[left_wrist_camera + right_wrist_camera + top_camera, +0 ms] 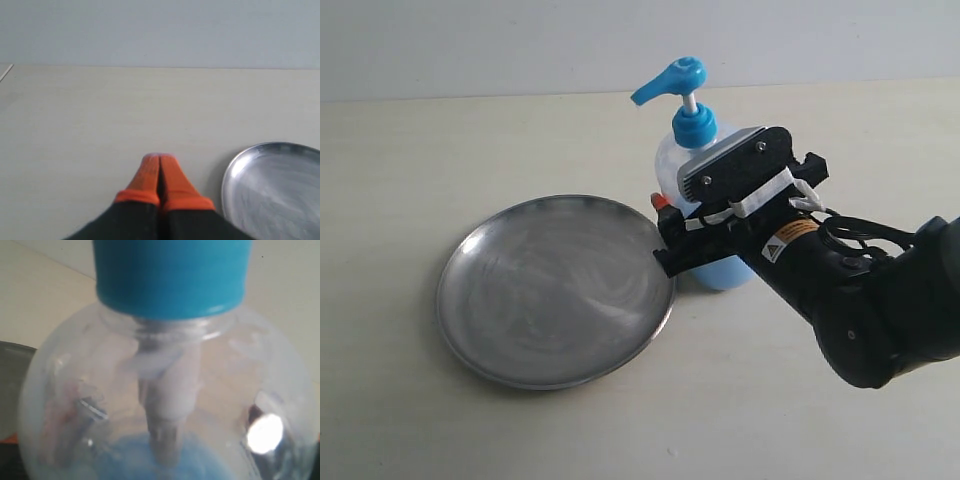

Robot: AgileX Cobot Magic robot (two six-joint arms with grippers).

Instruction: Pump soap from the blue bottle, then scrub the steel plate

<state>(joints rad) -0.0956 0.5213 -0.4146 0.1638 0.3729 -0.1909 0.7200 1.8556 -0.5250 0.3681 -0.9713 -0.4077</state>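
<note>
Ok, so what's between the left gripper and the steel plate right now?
Only bare table. In the left wrist view, the left gripper, jaws together, sits beside the steel plate, with nothing lying in the stretch between them.

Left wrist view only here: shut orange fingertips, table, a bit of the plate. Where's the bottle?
Observer: The bottle stands upright just beyond the plate's right rim, as the exterior view shows it.
Operator: Is the right end effector on it?
Observer: The right end effector straddles its body with the jaws wide. I cannot tell whether they touch it.
Operator: And the pump?
Observer: Nothing touches the pump. Its nozzle aims toward the plate side.
</note>
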